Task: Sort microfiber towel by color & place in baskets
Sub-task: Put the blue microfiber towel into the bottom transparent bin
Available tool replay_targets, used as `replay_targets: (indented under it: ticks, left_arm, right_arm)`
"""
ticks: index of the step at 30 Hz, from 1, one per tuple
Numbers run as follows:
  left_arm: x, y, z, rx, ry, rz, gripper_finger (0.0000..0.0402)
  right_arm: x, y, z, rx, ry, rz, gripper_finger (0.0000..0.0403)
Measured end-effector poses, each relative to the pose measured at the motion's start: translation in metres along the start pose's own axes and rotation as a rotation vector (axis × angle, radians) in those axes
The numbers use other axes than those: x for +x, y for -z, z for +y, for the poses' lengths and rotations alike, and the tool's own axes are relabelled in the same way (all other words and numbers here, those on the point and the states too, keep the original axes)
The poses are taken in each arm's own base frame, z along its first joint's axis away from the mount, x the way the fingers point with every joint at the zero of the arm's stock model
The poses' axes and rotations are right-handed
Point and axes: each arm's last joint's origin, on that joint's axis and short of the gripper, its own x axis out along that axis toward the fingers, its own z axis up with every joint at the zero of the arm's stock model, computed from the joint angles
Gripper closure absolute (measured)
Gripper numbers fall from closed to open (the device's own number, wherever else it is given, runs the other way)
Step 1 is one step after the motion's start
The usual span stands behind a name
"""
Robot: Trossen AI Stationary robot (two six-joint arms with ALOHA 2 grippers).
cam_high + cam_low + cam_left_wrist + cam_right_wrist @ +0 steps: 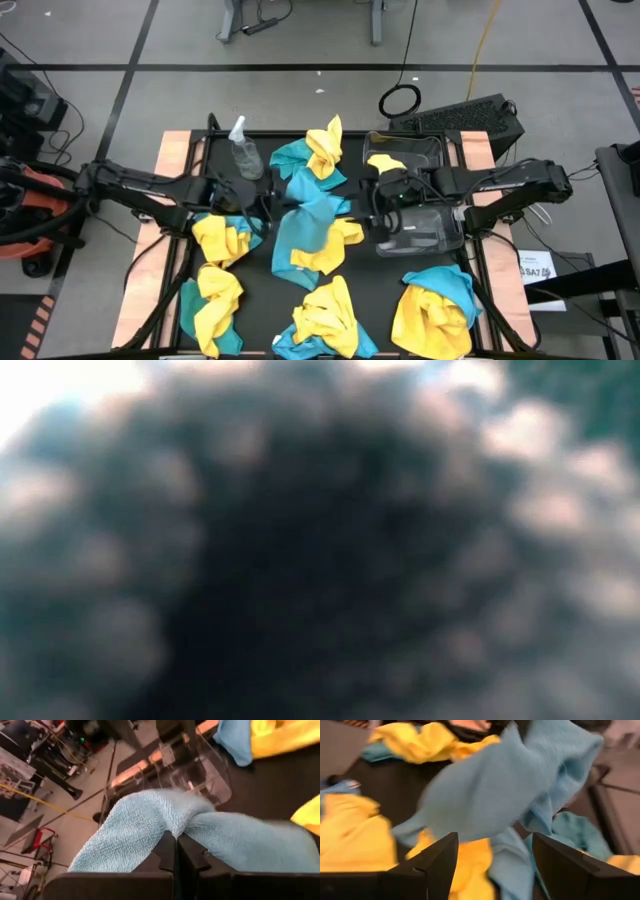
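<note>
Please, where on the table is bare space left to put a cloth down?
Bare black mat shows between the bottom-centre towel pile and the bottom-right pile, below the clear basket. A smaller patch lies beside the spray bottle. The middle is crowded with towels and both tools.

You see the table [300, 150] straight from overhead; both wrist cameras look closely at one blue towel [150, 827]; your low view is blocked.

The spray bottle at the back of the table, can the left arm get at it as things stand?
Probably not right now. The spray bottle stands close beside the left gripper with nothing between them, but that gripper is shut on a teal towel, so it would need to release that first.
</note>
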Motion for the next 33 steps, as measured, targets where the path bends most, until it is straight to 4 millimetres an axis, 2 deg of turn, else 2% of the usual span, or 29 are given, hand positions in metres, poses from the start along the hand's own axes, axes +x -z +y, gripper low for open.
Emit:
replay_targets:
  ticks: [2, 9, 18, 26, 30, 33]
  left_arm:
    - [-0.002, -0.007, 0.004, -0.005, -0.012, -0.022, 0.04]
    - [-0.003, -0.014, 0.008, 0.002, -0.026, -0.066, 0.04]
    - [0.015, -0.011, 0.002, 0.017, -0.007, -0.04, 0.0401]
    - [0.023, -0.019, 0.001, 0.024, 0.029, -0.159, 0.0401]
    - [0.026, -0.018, -0.001, 0.022, 0.04, -0.154, 0.0401]
    - [0.03, -0.018, -0.002, 0.022, 0.041, -0.152, 0.04]
  right_arm:
    - [0.006, 0.005, 0.0, -0.003, 0.036, -0.025, 0.0156]
    - [0.021, 0.017, 0.003, 0.013, 0.059, -0.146, 0.0156]
    - [0.028, 0.019, 0.006, 0.025, 0.013, -0.354, 0.0156]
    - [0.055, 0.026, 0.007, 0.049, 0.069, -0.329, 0.0156]
    - [0.062, 0.025, 0.006, 0.031, 0.097, -0.357, 0.0157]
    - [0.063, 0.022, 0.006, 0.018, 0.106, -0.392, 0.0173]
